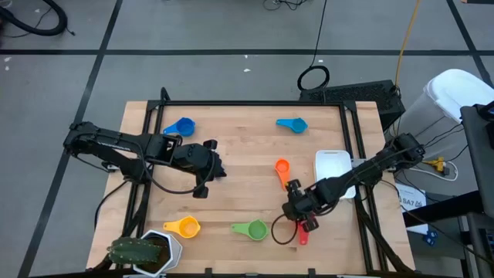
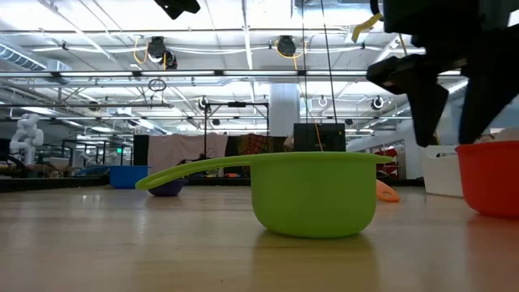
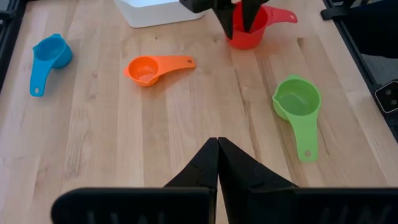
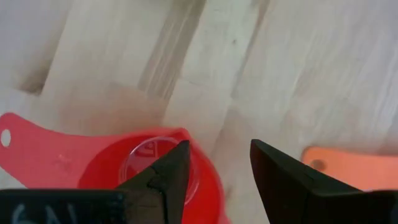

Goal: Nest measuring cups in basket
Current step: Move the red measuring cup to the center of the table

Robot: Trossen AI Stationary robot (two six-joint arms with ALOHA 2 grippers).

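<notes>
**Right claw spread over the red cup's rim**

Right gripper (image 4: 214, 171) hangs directly over the red cup (image 4: 146, 168), its fingers apart, one tip above the bowl and the other just outside the wall, so the rim lies between them. From the wrist camera the tips look very close to the plastic, though I cannot tell whether either one touches it. The cup's flat handle runs away from the claw toward the table's near edge in the high view, so the long axis lies mostly across the arm's line of reach, and a straight drop should straddle the wall rather than the handle.

Just beside the claw, toward the table's middle, lies the orange cup (image 1: 282, 169), handle pointing at the red one. The green cup (image 1: 254, 229) sits near, on the left arm's side, upright, with nothing in it. Farther off are the yellow cup (image 1: 186, 227) and two blue cups (image 1: 182, 127) (image 1: 294, 123) along the far edge.

The white basket (image 1: 333, 166) stands close behind the right gripper, beside its forearm, and appears to hold nothing yet, so no cup has been nested. The right arm is clearly the nearer one to both cup and basket.

Left gripper (image 3: 217, 152) waits over the table's left half, fingers pressed together on nothing, aimed across at the cups.
</notes>
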